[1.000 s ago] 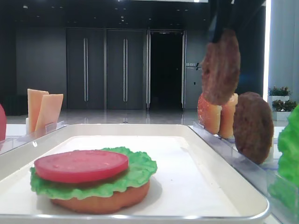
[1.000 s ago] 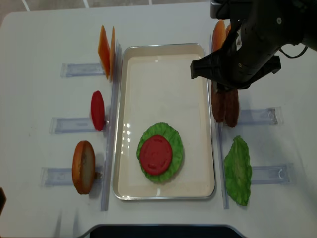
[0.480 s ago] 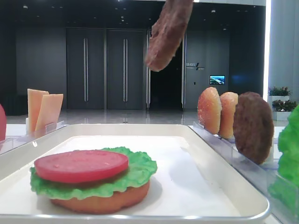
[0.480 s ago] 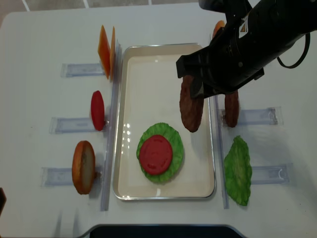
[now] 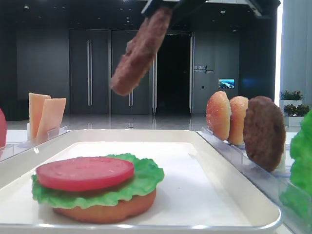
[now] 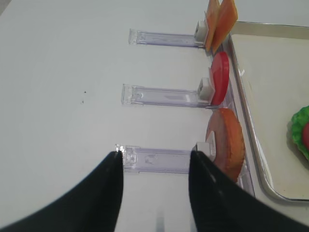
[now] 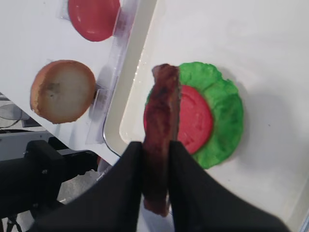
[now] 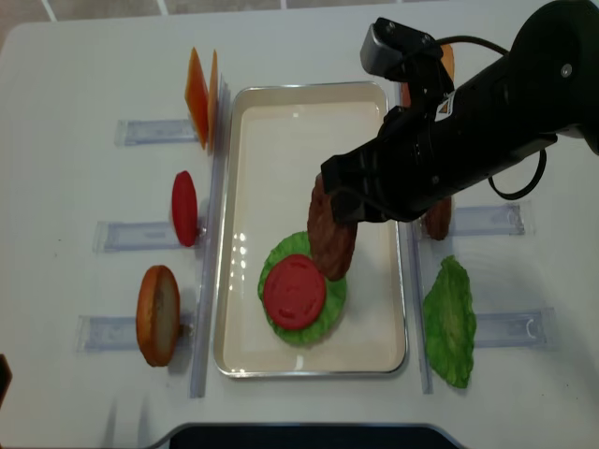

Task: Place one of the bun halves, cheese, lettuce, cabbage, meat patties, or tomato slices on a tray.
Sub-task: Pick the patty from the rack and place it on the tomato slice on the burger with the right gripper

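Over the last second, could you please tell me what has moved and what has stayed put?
The right end effector, shut on a meat patty, carried it from beside the right-hand rack leftward over the tray, to just above the tomato slice. The lettuce stack, the rack items and the second patty stayed put.

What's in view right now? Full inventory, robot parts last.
tray: 1, white, table centre
stack: bun, green lettuce, red tomato slice, near end of tray
held patty: 1, dark brown, tilted above the stack
racked patty: 1, dark brown, right of tray
buns: 2, orange-tan, right rack, far end
lettuce leaf: 1, green, right rack
cheese: 2 slices, orange, left rack
tomato slice: 1, red, left rack
bun half: 1, tan, left rack
right pincer: shut on held patty
left pincer: open, empty
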